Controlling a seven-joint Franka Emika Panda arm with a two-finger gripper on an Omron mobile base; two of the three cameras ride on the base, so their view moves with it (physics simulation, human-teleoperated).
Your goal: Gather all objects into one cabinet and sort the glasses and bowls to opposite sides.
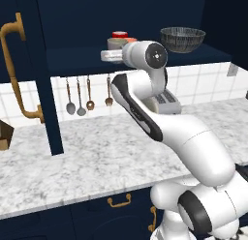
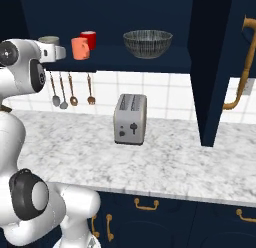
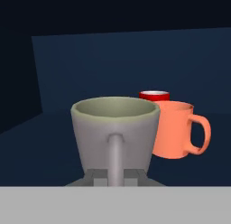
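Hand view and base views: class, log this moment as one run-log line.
gripper: at grey-beige mug handle | salmon-orange mug, red can: behind | bowl: shelf's other end

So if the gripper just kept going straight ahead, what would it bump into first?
Probably the grey mug, which sits right in front of the gripper with its handle between the fingertips. The orange mug and red can stand further back, to one side.

Arm (image 1: 193, 142): glossy white rounded link shells, dark grey/black bands at the joints. Round dark grey joint cap (image 1: 156, 54) with a small white centre mark and faint ring of dots. Dark oval joint face (image 2: 30, 198) with a grey inset disc low on the body. No cables, no lettering legible.
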